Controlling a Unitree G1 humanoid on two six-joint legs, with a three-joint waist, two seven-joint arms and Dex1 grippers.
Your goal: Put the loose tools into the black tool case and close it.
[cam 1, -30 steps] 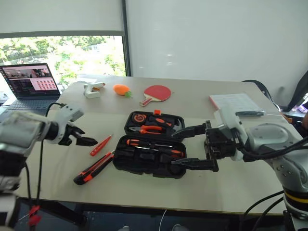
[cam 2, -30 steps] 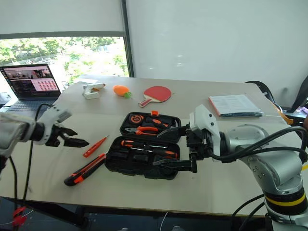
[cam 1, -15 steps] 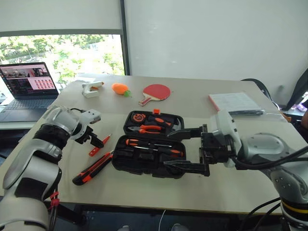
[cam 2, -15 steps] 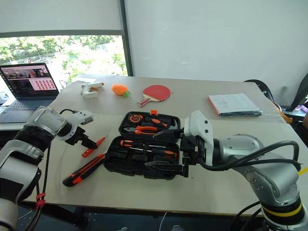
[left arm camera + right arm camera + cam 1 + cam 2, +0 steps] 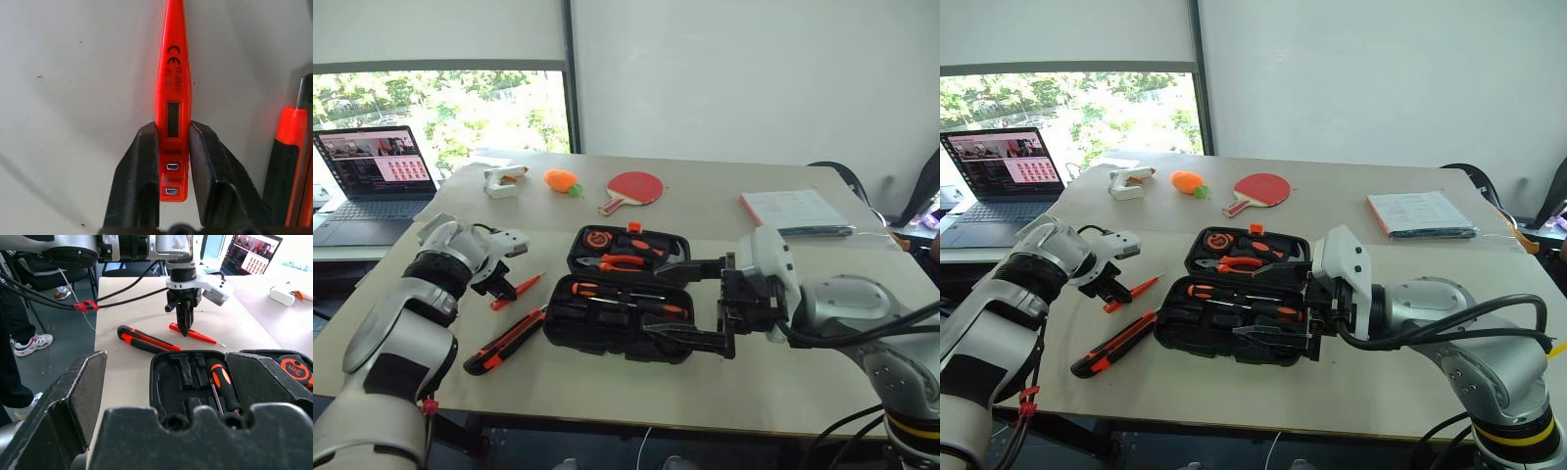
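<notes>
left wrist view shows you the left pincer [image 5: 173, 196] closed on the small orange voltage tester. its two black fingers [image 5: 139, 181] press the flat orange body from both sides, near the end with the two small buttons, and the tester lies flat on the pale tabletop [image 5: 73, 98]. just beside it you see a part of the long black-and-orange utility knife [image 5: 293, 161].

from the left eye view you see the left pincer [image 5: 503, 289] pointing down at the tabletop [image 5: 607, 382], on the left side of the black tool case [image 5: 622, 304]. the utility knife [image 5: 504, 342] lies near it, closer to you, apart from the case and not touched by any pincer.

the case stands open in the middle of the tabletop. its lid half holds orange-handled pliers [image 5: 619, 262] and a round tape measure [image 5: 597, 238]. in the near half a black-and-orange-handled screwdriver [image 5: 631, 294] lies in a slot, and the right wrist view shows you some empty moulded slots [image 5: 183, 369] beside it.

the right pincer [image 5: 685, 304] hangs at the right side of the case with its jaws wide apart, one finger [image 5: 690, 267] over the lid half and one [image 5: 690, 340] over the near edge. it holds nothing.

at the far part of the tabletop you find a red paddle [image 5: 632, 188], a small orange toy [image 5: 562, 181], a white object [image 5: 503, 180] and a stack of paper [image 5: 793, 209]. a laptop [image 5: 374, 176] stands open on the far left.
</notes>
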